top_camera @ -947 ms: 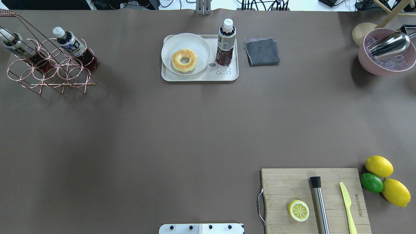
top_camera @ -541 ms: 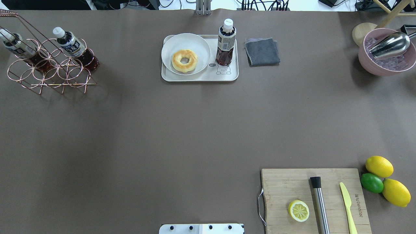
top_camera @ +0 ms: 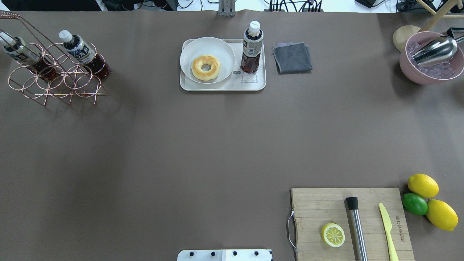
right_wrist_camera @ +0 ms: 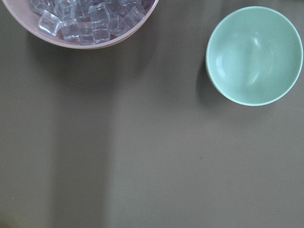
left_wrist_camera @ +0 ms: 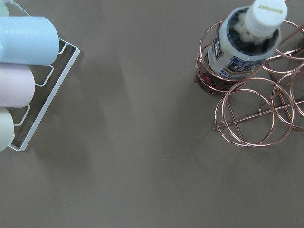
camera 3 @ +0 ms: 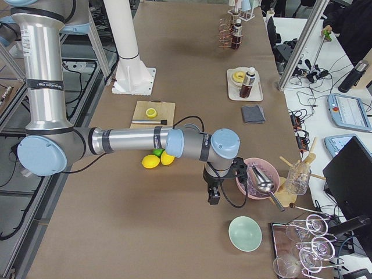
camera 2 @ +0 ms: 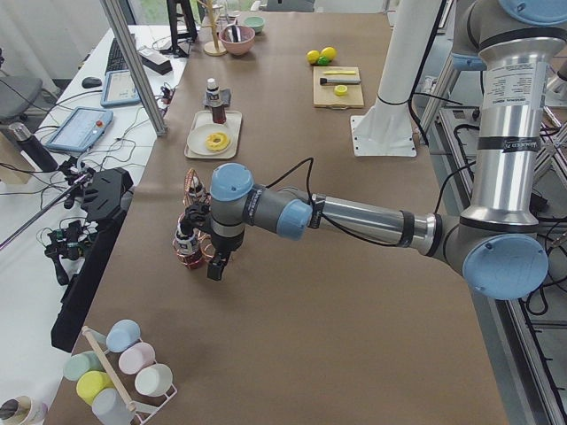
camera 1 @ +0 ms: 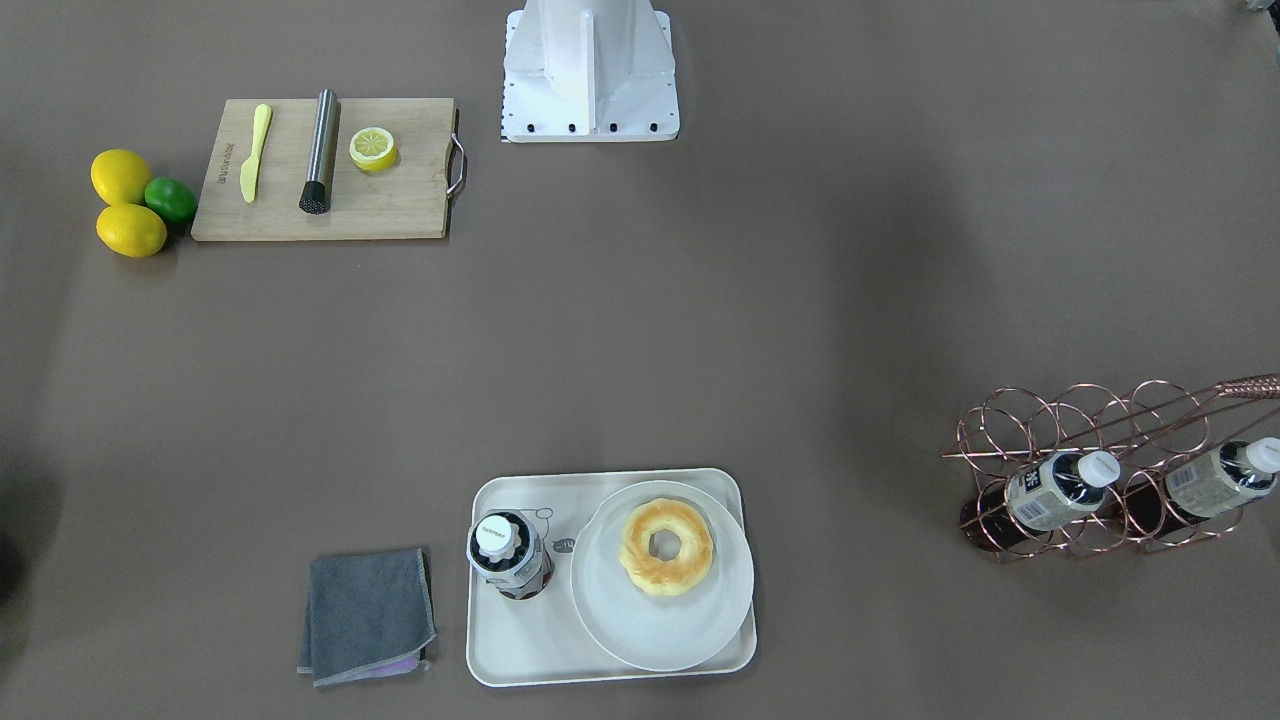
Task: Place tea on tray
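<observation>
A tea bottle [top_camera: 252,47] with dark liquid and a white cap stands upright on the cream tray [top_camera: 221,87], beside a round plate with a donut [top_camera: 206,67]. The bottle [camera 1: 508,555] and the tray [camera 1: 520,640] also show in the front-facing view. My left gripper [camera 2: 215,264] shows only in the exterior left view, hanging over the table beside the copper rack; I cannot tell if it is open or shut. My right gripper [camera 3: 213,196] shows only in the exterior right view, next to the pink bowl; I cannot tell its state either.
Two more tea bottles [top_camera: 82,54] stand in a copper wire rack [top_camera: 58,81] at the far left. A grey cloth [top_camera: 292,57] lies right of the tray. A pink ice bowl [top_camera: 427,61], a cutting board [top_camera: 326,206], lemons [top_camera: 422,185] and a green bowl [right_wrist_camera: 254,54] are on the right.
</observation>
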`<state>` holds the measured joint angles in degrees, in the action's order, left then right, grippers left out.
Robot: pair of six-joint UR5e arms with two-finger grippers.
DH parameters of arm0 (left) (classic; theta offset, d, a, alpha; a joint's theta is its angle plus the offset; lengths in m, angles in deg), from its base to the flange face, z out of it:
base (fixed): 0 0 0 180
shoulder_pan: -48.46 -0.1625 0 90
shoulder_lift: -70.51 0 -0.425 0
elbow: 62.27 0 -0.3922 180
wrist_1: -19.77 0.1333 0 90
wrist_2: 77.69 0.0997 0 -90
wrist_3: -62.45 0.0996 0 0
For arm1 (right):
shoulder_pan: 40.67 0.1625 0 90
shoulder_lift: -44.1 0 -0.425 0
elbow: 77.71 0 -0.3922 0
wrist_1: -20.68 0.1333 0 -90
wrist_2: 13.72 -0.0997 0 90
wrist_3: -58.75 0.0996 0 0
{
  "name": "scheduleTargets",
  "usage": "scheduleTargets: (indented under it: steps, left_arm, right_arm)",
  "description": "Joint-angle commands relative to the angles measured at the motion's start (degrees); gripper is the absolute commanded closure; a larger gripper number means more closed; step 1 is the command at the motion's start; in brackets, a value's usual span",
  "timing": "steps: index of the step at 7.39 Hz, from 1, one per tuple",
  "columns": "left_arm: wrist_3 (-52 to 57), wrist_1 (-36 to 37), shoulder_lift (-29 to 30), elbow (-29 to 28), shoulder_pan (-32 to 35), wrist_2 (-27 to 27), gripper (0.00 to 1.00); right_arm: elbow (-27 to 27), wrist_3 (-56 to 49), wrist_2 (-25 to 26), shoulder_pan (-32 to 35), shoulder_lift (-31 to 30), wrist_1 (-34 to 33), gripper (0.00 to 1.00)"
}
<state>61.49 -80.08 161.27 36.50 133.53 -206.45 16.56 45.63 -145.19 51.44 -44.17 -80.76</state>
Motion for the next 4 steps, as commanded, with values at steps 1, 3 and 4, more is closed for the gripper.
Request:
scheduleTargets:
  steps: [1,3,4]
  left_arm:
    - [0.2,-1.3,-3.3,0.5,1.9,-0.5,0.02]
    - [5.2,-1.7,-4.7,0.3,2.9,-0.5,0.02]
    - [5.3,-1.6,-4.7,0.1,3.0,-0.5,0.02]
  right_arm:
    - [-0.1,-0.1,0.0,0.0,0.2,0.3,0.0]
    - [-0.1,0.0,0.0,0.0,0.5,0.3,0.0]
    - [-0.1,0.0,0.0,0.0,0.5,0.3,0.0]
